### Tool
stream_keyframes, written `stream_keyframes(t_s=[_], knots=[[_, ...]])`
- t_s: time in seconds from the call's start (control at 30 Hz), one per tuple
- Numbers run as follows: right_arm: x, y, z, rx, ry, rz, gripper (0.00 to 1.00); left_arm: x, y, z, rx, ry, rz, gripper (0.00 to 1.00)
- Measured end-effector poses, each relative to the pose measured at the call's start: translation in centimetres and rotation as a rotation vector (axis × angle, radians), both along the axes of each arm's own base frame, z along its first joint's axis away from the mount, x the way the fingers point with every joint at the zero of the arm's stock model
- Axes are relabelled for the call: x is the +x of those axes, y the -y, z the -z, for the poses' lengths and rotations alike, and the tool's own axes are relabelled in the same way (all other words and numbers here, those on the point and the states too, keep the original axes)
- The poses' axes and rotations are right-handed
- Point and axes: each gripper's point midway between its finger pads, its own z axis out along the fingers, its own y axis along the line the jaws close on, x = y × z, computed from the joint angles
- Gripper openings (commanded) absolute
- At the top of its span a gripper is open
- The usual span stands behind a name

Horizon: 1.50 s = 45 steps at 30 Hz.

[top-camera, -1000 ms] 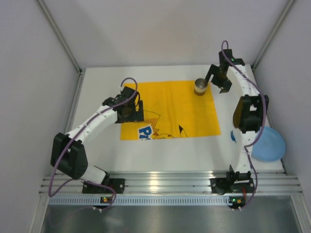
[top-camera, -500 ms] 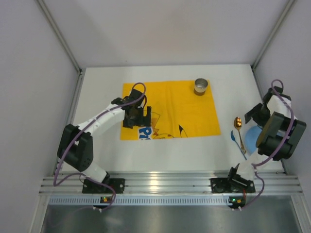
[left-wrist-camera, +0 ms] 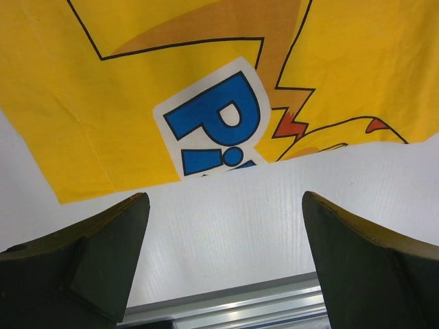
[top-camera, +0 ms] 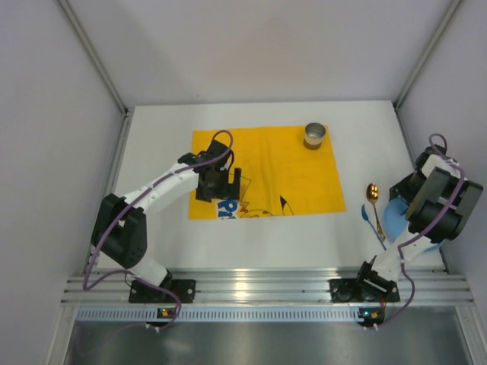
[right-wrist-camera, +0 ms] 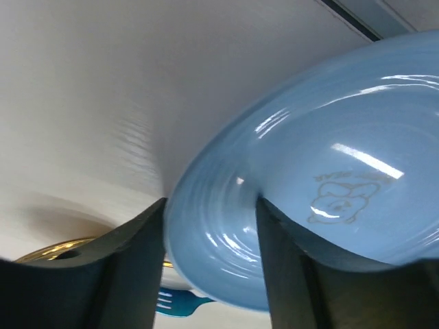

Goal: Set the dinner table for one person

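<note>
Your right gripper (right-wrist-camera: pixel 211 205) sits at the round light blue plate (right-wrist-camera: pixel 309 171), which lies at the right edge of the large white dinner table (top-camera: pixel 152 152), the surface under everything in the cell. In the right wrist view, the plate's left rim runs between the two fingers, one outside the rim and one over the bowl. They are partly spread, and you cannot tell whether they already press on the rim. The yellow printed cloth mat (top-camera: pixel 281 167) lies to the left of the plate. A gold spoon (top-camera: pixel 373 194) and a small blue fork (right-wrist-camera: pixel 175 301) lie between them, just beside the plate, so any carry leftward probably has to clear those two. Your left gripper (left-wrist-camera: pixel 225 205) hangs over the mat's near edge, well apart from the plate, fingers spread wide and holding nothing. The right arm is clearly the nearer one.
</note>
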Motion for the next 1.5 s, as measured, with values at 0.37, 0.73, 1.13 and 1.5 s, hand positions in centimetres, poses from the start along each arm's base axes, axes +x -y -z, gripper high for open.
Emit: stream_keyframes(t_s=[0.37, 0.73, 1.13, 1.5], knots=[[1.4, -0.1, -1.0, -0.023, 0.011, -0.033, 0.00, -1.6, -0.5, 0.0, -0.012, -0.007, -0.036, 0.99], [15.2, -7.2, -19.6, -0.250, 0.405, -0.330, 0.00, -2.1, -1.0, -0.6, 0.006, 0.001, -0.060, 0.98], [13.2, -36.0, -31.1, -0.136, 0.729, -0.900, 0.00, -3.1, -3.8, -4.1, 0.043, 0.084, -0.162, 0.98], [7.6, -49.3, -22.8, -0.005, 0.552, -1.208, 0.00, -5.4, -9.6, -10.4, 0.012, 0.304, -0.373, 0.98]])
